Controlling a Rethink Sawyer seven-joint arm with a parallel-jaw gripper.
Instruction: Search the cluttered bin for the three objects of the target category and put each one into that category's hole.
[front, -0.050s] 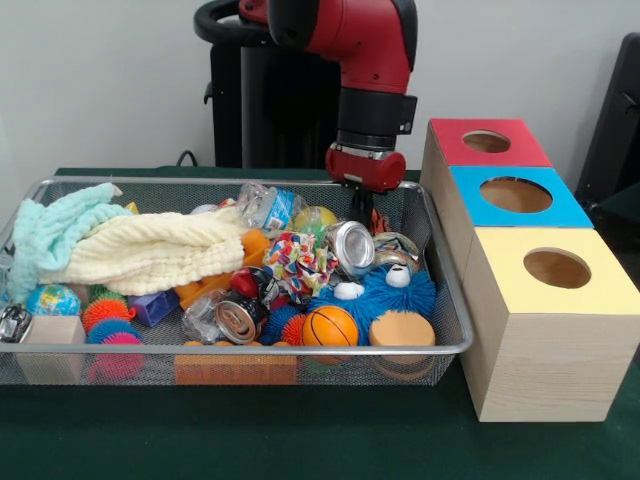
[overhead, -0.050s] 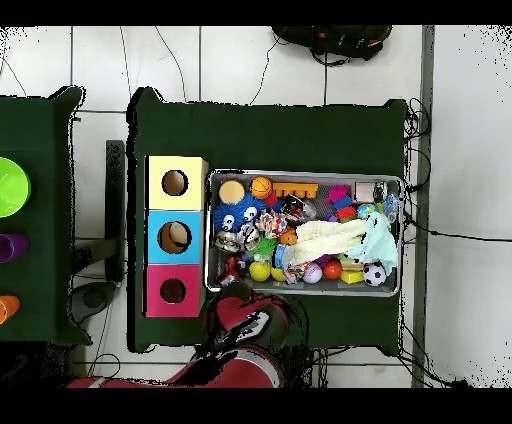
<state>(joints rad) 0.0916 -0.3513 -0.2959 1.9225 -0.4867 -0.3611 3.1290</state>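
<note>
**Arm lowered at the bin's back corner, search step under way**

The gripper (front, -0.050s: 366, 205) hangs just inside the wire bin (front, -0.050s: 452, 300), at the corner nearest the red-topped box (front, -0.050s: 487, 141). Whether it is open, closed or holding anything cannot be told; its tip is lost behind the mesh and clutter.

The target category is not given, so the task's objects cannot be singled out. Directly below and in front of the gripper lies a silver can (front, -0.050s: 352, 246); further forward sit a blue fuzzy toy (front, -0.050s: 385, 298) and a small basketball (front, -0.050s: 329, 326). Well off to one side lie a cream cloth (front, -0.050s: 150, 252) and a mint cloth (front, -0.050s: 45, 232).

This looks like the picking stage. To the other side stand the blue-topped box (front, -0.050s: 515, 195) and the yellow-topped box (front, -0.050s: 556, 268), each with a round hole. The next move probably calls for a lift clear of the bin's rim.
</note>
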